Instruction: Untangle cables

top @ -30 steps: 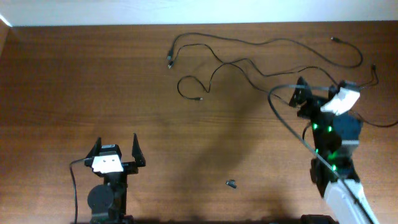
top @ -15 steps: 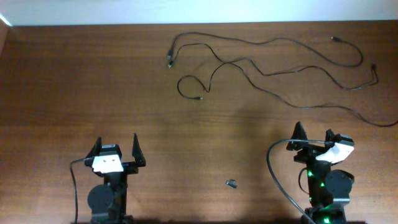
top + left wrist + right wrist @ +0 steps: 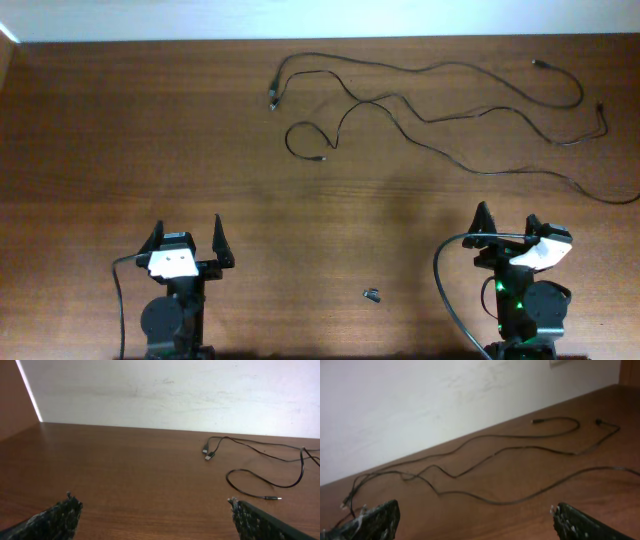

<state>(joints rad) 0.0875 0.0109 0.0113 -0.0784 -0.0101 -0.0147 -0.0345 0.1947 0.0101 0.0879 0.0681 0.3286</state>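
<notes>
Several thin black cables (image 3: 480, 172) lie loosely spread across the far half of the wooden table, with two plug ends (image 3: 272, 99) at the left. My left gripper (image 3: 187, 230) stands open near the front left, well short of them. In the left wrist view the cables (image 3: 250, 491) lie ahead to the right of the left gripper (image 3: 150, 499). My right gripper (image 3: 507, 220) is open at the front right, nothing between its fingers. In the right wrist view the cables (image 3: 497, 502) run across the table just beyond the right gripper (image 3: 474, 506).
A tiny dark stubby piece (image 3: 371, 294) lies near the front edge between the two arms. A white wall (image 3: 175, 390) borders the table's far edge. A thicker black cable (image 3: 445, 290) loops from the right gripper.
The right arm has drawn back from the cables at the far right to the front of the table, its gripper still open. The left arm and the cables have not moved.
</notes>
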